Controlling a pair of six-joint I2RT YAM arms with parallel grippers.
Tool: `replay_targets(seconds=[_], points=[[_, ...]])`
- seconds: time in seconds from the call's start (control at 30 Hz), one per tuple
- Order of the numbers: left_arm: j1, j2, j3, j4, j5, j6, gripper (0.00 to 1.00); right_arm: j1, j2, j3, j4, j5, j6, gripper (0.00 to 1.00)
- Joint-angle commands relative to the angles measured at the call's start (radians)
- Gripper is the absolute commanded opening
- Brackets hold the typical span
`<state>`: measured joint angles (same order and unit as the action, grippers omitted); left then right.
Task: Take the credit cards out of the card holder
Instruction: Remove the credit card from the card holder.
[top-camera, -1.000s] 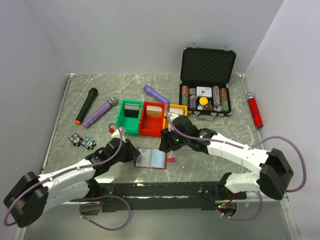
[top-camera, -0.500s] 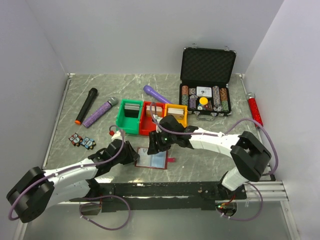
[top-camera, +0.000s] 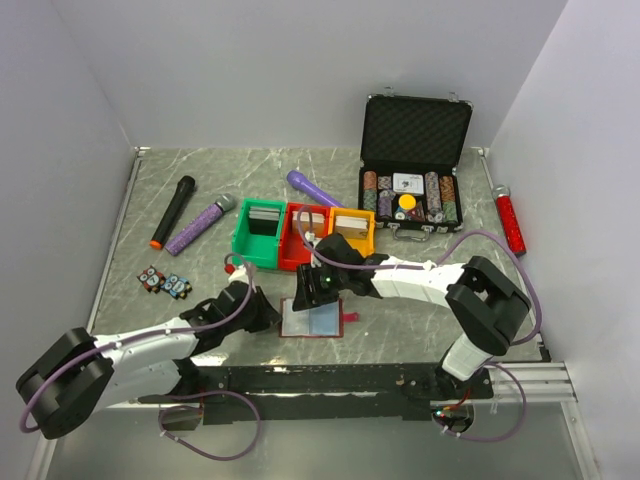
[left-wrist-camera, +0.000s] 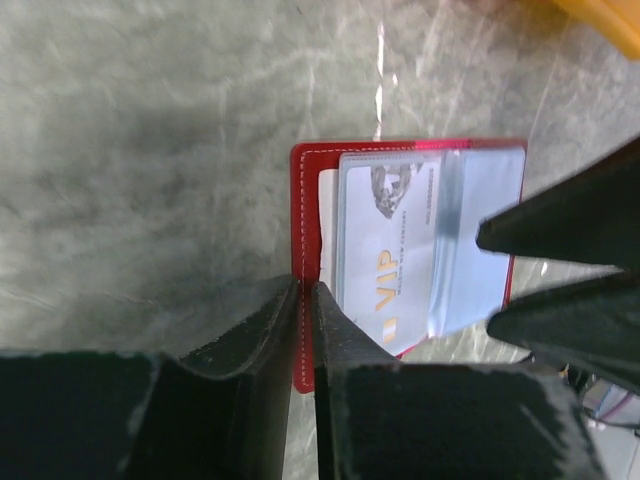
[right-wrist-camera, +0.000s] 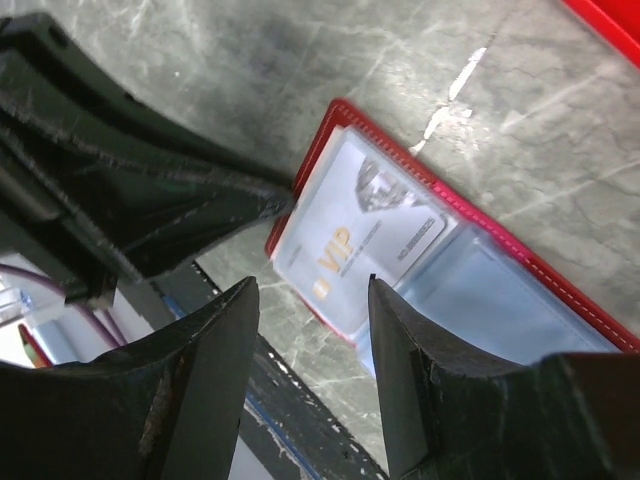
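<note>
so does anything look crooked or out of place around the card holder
The VIP card sits inside the open card holder, within the red border; nothing looks spilled or damaged.

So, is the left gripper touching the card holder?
Touching. The left wrist view shows the left gripper with its fingers pinched on the red edge of the card holder, no gap visible.
</note>
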<state>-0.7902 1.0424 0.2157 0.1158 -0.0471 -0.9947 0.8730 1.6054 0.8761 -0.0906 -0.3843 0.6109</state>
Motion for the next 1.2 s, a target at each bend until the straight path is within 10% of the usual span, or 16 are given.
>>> replay_targets(seconds=[0.0,0.4,1.17], points=[[-0.050,-0.019,-0.021,-0.021,0.003,-0.044,0.17,0.004,-0.010,-0.022,0.003,0.041,0.021,0.55],[-0.104,-0.341,0.037,-0.208,-0.143,-0.084,0.43,0.001,-0.045,-0.097,0.026,0.078,0.024,0.56],[-0.103,0.084,0.071,0.217,0.061,0.008,0.11,-0.008,-0.151,-0.120,0.058,0.001,-0.019,0.54]])
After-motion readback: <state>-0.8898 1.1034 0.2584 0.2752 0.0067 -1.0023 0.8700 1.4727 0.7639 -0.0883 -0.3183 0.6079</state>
